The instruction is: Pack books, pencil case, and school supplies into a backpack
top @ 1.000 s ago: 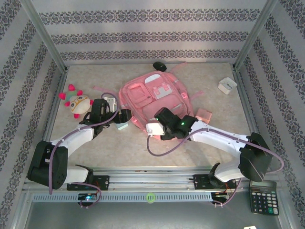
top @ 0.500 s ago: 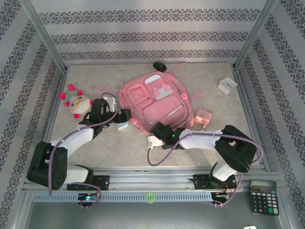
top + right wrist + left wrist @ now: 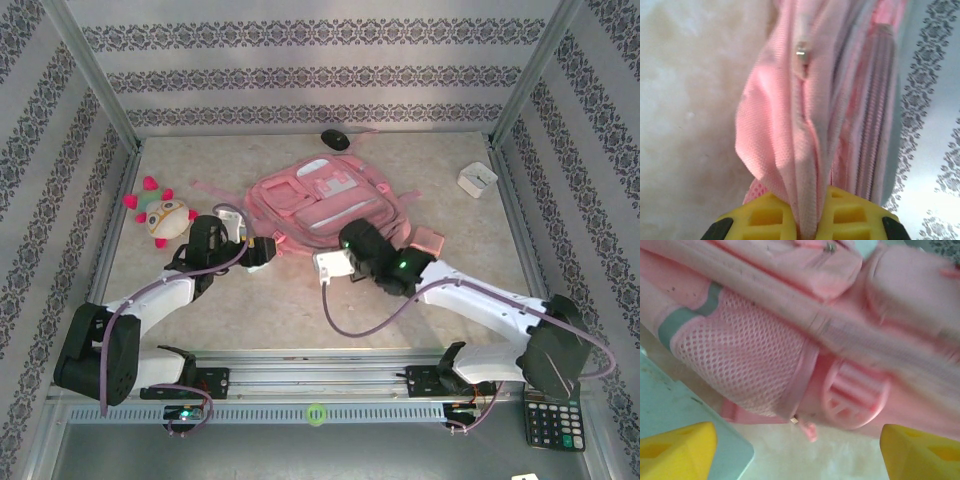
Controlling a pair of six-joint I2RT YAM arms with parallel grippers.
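The pink backpack [image 3: 318,198] lies mid-table, its near edge raised. My right gripper [image 3: 352,236] is shut on a fold of its pink fabric [image 3: 790,150], pinched between the yellow pads [image 3: 765,217]. My left gripper [image 3: 265,247] is open at the backpack's left side, facing its mesh pocket [image 3: 740,355], with nothing between the fingertips [image 3: 677,450]. The pale blue pencil case [image 3: 670,410] lies flat under the left finger. A small pink block [image 3: 428,240] of the school supplies sits right of the backpack. The books are out of view.
A plush toy [image 3: 160,215] lies at the left. A white square box [image 3: 477,179] sits at the back right, and a black round object [image 3: 335,139] behind the backpack. A black calculator [image 3: 550,420] rests off the table at the near right.
My right gripper has closed on the backpack's near edge and lifted it, so the backpack looks bunched toward the back. The left gripper has barely moved, still open.
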